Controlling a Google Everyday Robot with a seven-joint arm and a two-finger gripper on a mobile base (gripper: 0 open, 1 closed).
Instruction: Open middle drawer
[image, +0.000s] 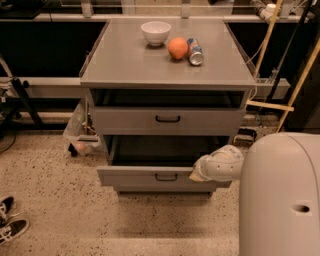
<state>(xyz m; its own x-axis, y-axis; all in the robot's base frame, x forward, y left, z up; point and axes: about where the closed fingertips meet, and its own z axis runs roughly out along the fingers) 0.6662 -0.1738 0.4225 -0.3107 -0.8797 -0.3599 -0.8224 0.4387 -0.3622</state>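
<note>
My robot's big white body fills the near right corner. The pincer sits at the top edge of the middle drawer, right of its black handle; honestly can't tell whether it's wide or narrow. That drawer is pulled out below the upper drawer. Farther back on the table: white bowl, orange, and a can on its side.

1. No text, label, brand, number or sign can be read anywhere in view.
2. The can lying on the desk has a printed wrap, too blurred to make out.
3. The claw, at the right end of the middle drawer front, bears no legible marking.
</note>
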